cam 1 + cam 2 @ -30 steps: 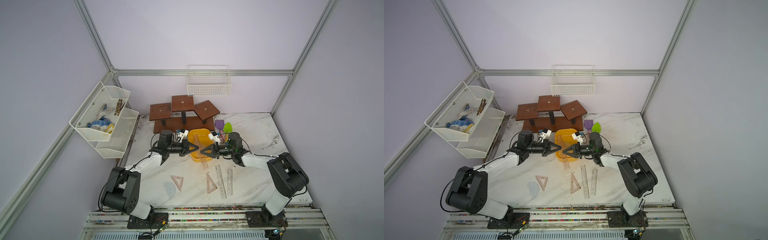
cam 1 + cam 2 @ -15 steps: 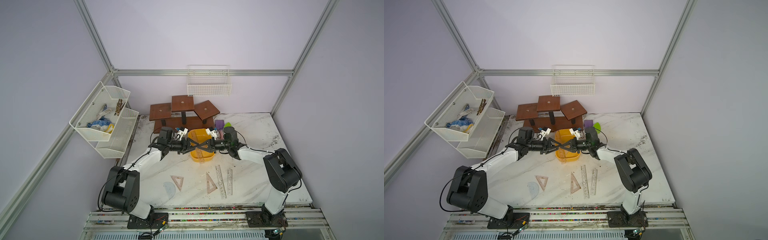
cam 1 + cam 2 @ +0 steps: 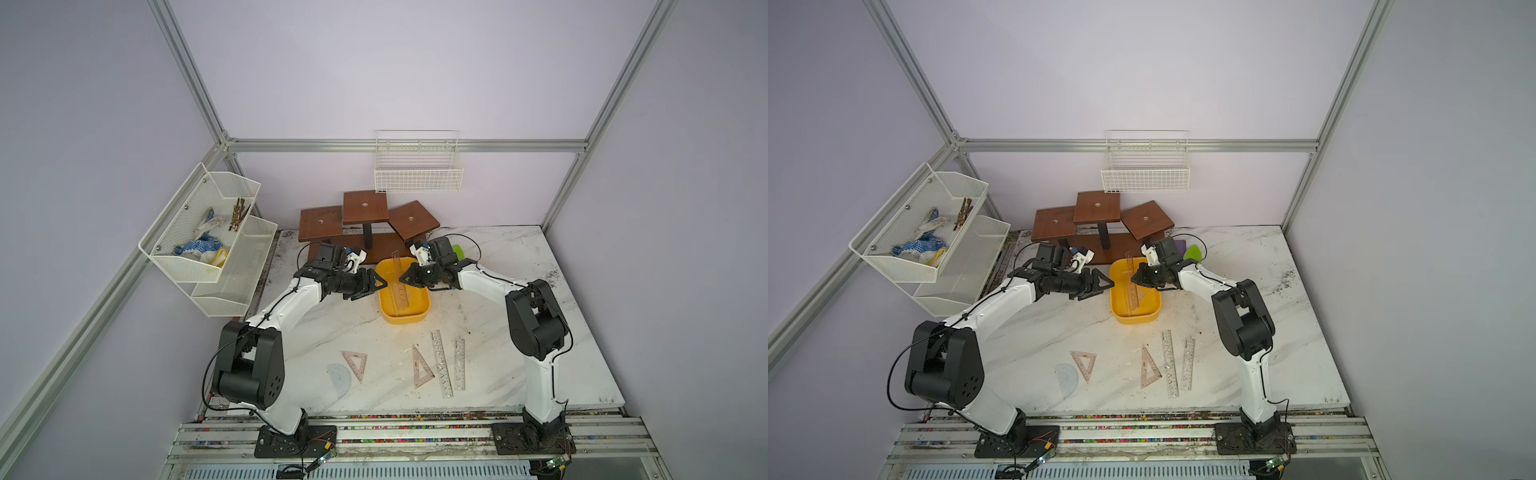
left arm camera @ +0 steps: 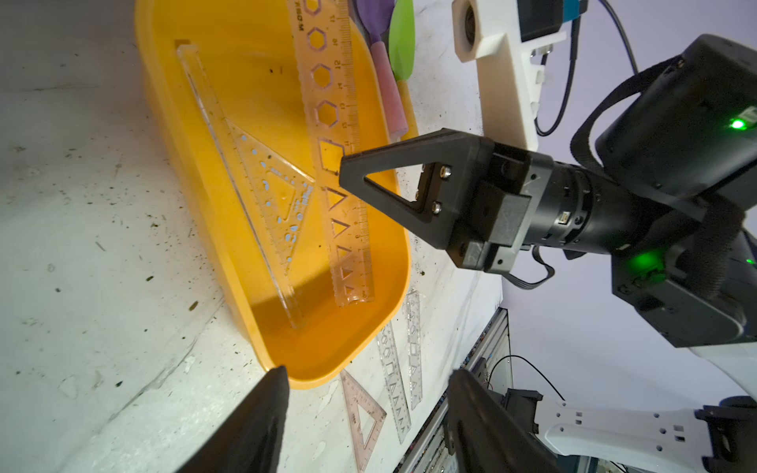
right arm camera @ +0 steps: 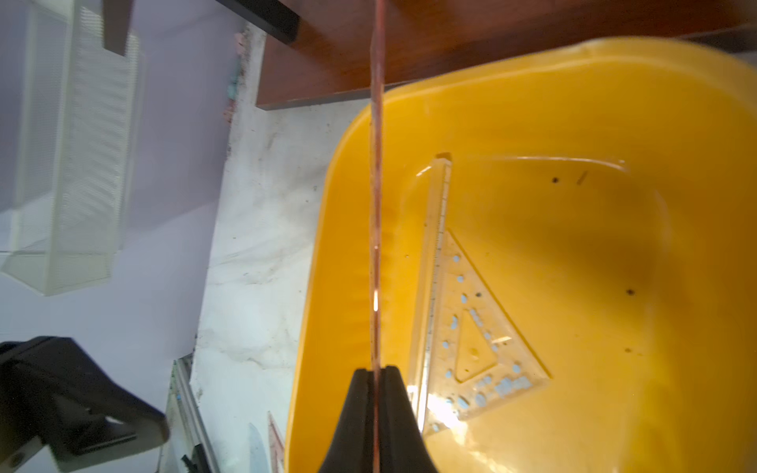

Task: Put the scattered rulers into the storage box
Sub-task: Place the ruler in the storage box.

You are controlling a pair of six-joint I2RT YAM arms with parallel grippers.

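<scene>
Within right end effector (image 5: 376, 372), pinkish ruler (image 5: 376, 196)

Right wrist view: ruler (image 5: 376, 204) is edge-on, just a thin pink line, face unreadable, far end off frame. Same view, right gripper (image 5: 375, 370) is cropped, only the fingertips show. The box (image 5: 340, 266) is cut by two edges, part of its rim blurred. Marks on the set square (image 5: 471, 340) are smeared (scale unreadable).

Left wrist view: left gripper (image 4: 367, 370) shows two finger ends only, rest off frame. The shovels (image 4: 401, 41) sit half behind the box rim and get cropped too.

In both top views the right arm (image 3: 1204, 280) hides part of the shovels and the set square is too faint to make out. Marks on the protractor (image 3: 340, 380) are too small, and so are the shelf (image 3: 174, 216) contents (blue-white lump, can't tell).
</scene>
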